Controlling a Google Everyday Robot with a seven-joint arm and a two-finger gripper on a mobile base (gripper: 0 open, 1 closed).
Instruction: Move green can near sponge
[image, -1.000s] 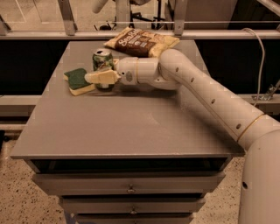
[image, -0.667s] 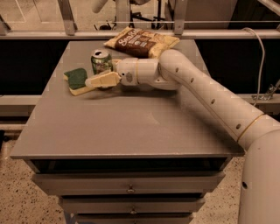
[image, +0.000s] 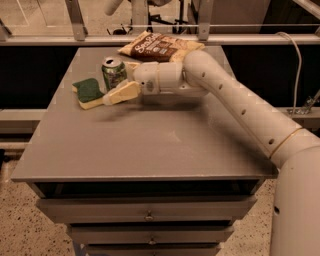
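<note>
Pincer (image: 118, 86) is low over the far left part of the surface (image: 150, 145), at the end of an arm (image: 235, 105) that reaches in from the right. The can (image: 114, 72) stands upright right at the pincer, with the pincer's pale near side running along the can's base. The pincer stands open and does not clamp the can. The sponge (image: 89, 91) lies flat, green side up, just left of the pincer's tip and just beside the can. The tip overlaps the sponge's near right corner as seen, but contact is not confirmed. A snack bag (image: 160, 46) lies beyond the pincer, near the surface's far edge and apart from the can. Drawers (image: 148, 216) sit below the surface.
</note>
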